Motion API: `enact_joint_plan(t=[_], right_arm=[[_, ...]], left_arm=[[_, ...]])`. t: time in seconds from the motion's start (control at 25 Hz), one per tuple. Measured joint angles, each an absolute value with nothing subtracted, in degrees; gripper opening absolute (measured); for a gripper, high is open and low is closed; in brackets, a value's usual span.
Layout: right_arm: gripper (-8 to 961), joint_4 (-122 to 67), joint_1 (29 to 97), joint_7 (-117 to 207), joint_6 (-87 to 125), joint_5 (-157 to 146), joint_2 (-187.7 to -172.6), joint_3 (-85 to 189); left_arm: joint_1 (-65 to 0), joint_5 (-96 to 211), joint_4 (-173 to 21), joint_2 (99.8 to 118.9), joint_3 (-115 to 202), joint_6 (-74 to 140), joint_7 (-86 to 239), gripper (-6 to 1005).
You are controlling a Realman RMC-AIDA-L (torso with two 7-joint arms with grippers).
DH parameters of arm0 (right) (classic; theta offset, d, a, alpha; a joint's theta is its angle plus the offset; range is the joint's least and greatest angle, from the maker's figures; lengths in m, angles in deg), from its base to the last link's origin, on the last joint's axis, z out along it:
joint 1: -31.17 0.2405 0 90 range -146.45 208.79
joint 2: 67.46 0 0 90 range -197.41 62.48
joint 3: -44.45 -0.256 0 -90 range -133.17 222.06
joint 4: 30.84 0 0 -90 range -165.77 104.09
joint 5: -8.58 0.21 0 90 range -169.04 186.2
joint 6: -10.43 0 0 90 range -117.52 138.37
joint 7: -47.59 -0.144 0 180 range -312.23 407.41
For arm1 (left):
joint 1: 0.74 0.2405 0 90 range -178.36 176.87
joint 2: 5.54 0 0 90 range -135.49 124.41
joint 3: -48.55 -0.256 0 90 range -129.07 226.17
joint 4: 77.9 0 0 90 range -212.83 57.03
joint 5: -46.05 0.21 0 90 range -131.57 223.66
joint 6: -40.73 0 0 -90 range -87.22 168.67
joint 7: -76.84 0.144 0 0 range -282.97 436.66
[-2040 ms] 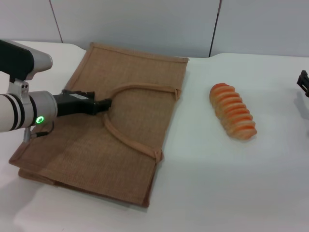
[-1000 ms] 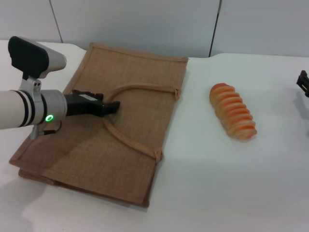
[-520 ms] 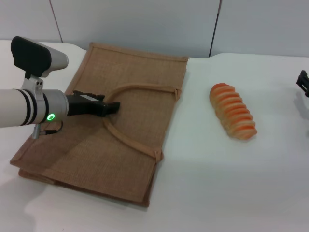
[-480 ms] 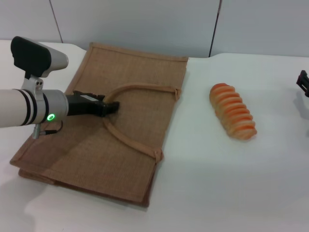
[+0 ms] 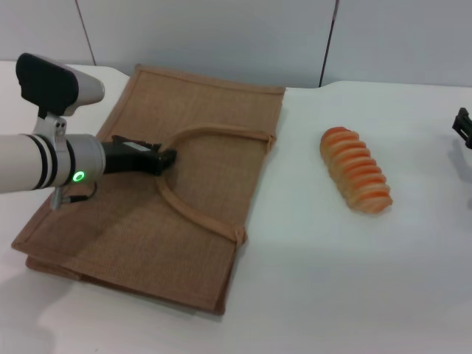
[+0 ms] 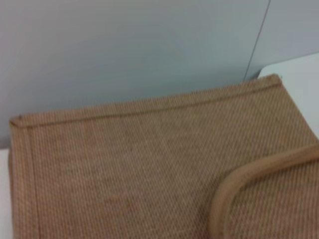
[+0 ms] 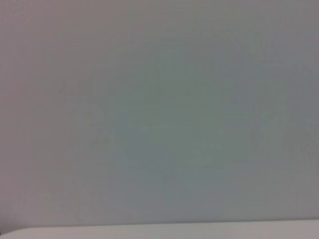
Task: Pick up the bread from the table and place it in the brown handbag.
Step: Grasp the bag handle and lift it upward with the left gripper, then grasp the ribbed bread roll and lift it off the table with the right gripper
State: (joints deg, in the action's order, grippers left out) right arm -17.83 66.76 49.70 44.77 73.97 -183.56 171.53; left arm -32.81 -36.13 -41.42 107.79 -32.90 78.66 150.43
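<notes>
A white table (image 5: 310,287) is shown, with the brown handbag (image 5: 199,110) laid flat on it. The left gripper (image 5: 164,157), reached in at a slant, is closing on the bag's handle (image 5: 214,133). The bread (image 5: 355,179) lies well apart, toward the parked right gripper (image 5: 462,127).

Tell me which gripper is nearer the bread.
Right. The right gripper sits at the table's far right edge, beside the bread; the left gripper is over the brown handbag, farther away.

Bread (image 5: 355,170) on bare table (image 5: 332,280), open all round; brown handbag (image 5: 199,125) well apart.
</notes>
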Motion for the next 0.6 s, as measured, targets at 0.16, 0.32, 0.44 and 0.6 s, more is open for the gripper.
enact_joint_plan(t=[0.16,0.32,0.44,0.6], right_arm=[[868,-17.8,66.7,49.7,44.4,74.0,-183.56,171.5],[868,-17.8,66.7,50.1,44.4,73.7,-183.56,171.6],[868,-17.4,66.7,50.1,44.3,73.2,-183.56,172.3],[869,-13.6,66.3,50.1,41.8,71.9,-183.53,173.7]], left_arm=[[-32.6,-36.0,-38.6,107.34,-33.1,79.2,150.2,289],[-31.0,-31.0,-30.9,107.15,-32.8,81.1,146.2,204],[-28.9,-23.3,-22.6,107.37,-32.3,83.1,139.7,124],[-26.8,-12.0,-10.0,107.94,-27.9,91.5,131.1,122]])
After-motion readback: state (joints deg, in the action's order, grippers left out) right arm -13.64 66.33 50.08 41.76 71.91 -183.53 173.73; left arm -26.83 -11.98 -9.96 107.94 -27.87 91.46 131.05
